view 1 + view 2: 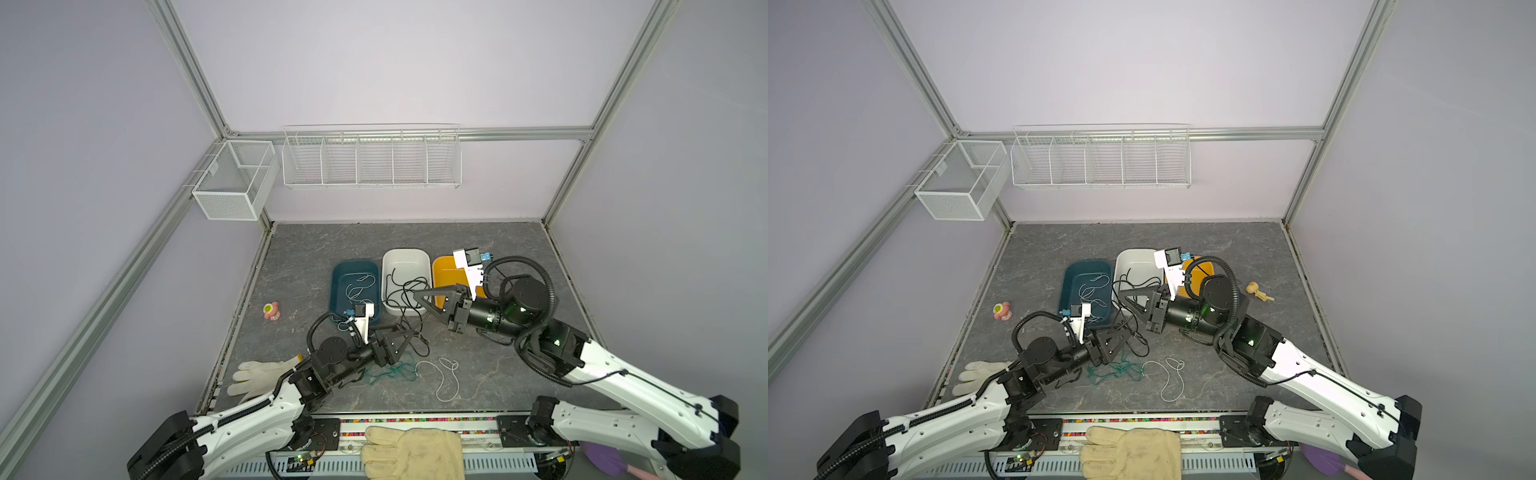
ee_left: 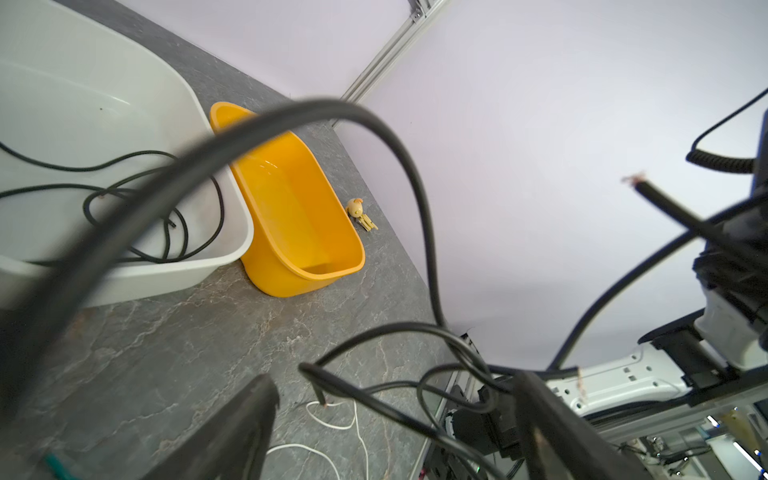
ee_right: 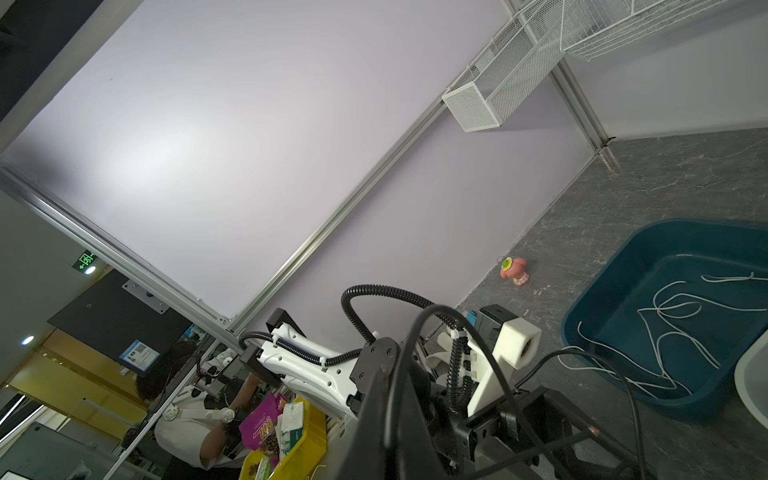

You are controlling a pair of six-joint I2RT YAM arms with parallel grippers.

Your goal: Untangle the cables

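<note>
Right pincer, clamped on a thin black cable, hovers above the grey marbled worktop; left pincer gapes wide, black cable loops between its jaws.

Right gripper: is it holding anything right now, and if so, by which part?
The right gripper has its jaws shut on a black cable, seemingly close to its frayed end, which pokes out just past them.
</note>
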